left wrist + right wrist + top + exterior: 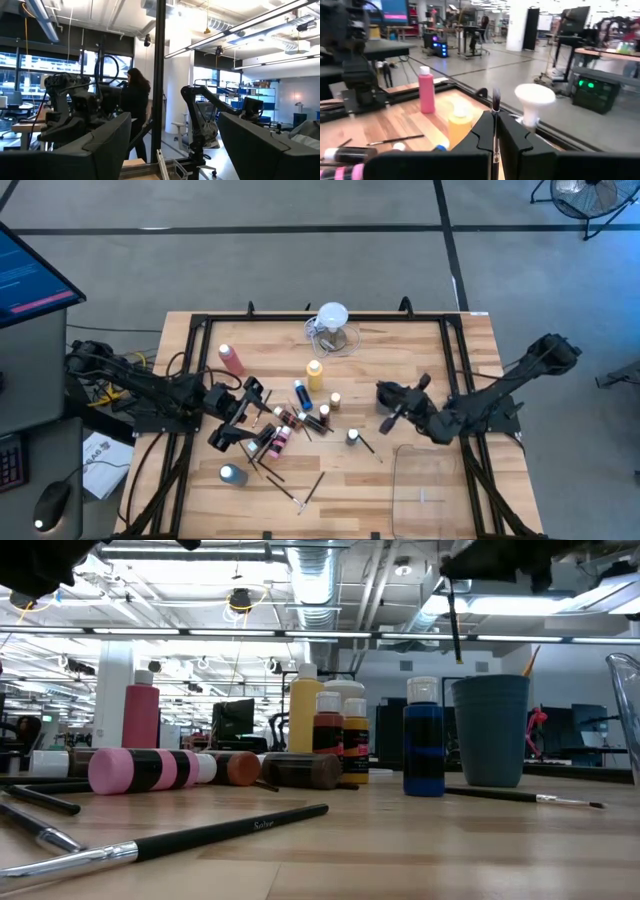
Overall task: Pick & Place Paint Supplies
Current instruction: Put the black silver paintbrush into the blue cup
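My right gripper [496, 126] is shut on a thin dark paintbrush [455, 625] above the table's middle right [392, 408]. In the low view the brush's lower end shows above the left rim of a grey-blue cup [490, 730]. My left gripper [172, 145] is open and holds nothing, above the pile of small paint bottles [290, 420] at the table's left. A pink bottle [232, 358], a yellow bottle [315, 373] and a blue bottle [424, 735] stand upright. Several brushes [305, 490] lie flat on the wood. My right gripper pinches the paintbrush's thin shaft [496, 145] between its two fingers. The fingers reach in level from the table's right and lie across the brush. The brush stands upright and clear of the table, one dark end [496, 97] above the fingers, the rest hanging below.
The small lamp with a white round top [335, 325] stands at the far middle. A clear container [430, 480] sits at the near right. A grey-topped item [232, 473] stands near left. A black frame [300, 318] rims the table. A person [135, 100] stands in the room beyond.
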Robot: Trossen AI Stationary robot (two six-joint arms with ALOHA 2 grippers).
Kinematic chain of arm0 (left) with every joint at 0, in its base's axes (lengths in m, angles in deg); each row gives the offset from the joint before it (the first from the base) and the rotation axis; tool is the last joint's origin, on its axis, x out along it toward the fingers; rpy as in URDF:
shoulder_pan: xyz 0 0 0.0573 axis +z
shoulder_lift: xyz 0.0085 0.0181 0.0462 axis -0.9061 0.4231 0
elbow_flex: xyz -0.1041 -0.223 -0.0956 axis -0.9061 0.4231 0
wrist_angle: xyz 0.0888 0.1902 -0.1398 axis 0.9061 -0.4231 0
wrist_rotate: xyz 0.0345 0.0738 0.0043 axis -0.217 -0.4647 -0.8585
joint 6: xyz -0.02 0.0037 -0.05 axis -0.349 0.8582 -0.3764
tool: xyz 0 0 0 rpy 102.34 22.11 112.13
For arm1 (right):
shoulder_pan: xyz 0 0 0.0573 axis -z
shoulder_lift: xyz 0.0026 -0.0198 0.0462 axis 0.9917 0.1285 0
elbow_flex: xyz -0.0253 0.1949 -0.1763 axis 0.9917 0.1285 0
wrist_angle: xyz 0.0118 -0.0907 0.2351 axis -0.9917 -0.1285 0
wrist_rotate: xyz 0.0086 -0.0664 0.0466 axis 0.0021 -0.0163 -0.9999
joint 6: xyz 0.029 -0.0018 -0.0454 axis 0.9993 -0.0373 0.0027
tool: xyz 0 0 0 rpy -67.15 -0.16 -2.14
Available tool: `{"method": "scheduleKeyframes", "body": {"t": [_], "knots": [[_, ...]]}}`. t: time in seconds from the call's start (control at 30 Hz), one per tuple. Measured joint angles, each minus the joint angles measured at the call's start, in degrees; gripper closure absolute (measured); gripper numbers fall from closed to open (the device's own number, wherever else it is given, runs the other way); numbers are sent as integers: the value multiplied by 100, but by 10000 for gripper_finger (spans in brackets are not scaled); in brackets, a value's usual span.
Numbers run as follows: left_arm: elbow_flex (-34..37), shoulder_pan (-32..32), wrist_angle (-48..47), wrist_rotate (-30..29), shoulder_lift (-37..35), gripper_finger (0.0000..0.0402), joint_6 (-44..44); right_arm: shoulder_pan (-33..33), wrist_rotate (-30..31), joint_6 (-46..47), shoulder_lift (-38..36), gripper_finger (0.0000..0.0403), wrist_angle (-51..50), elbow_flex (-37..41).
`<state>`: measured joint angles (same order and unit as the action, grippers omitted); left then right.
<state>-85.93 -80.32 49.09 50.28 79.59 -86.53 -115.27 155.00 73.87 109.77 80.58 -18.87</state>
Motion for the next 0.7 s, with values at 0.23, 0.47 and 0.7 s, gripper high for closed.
{"method": "scheduleKeyframes", "body": {"t": [0.23,0.47,0.7], "knots": [[0,0,-13,2,0,117,0,-155,369,636,0,403,-543,131],[0,0,-21,2,0,117,0,-138,487,1686,0,402,-1632,129],[0,0,-30,2,0,117,0,-89,485,3228,2,401,-2983,129]]}}
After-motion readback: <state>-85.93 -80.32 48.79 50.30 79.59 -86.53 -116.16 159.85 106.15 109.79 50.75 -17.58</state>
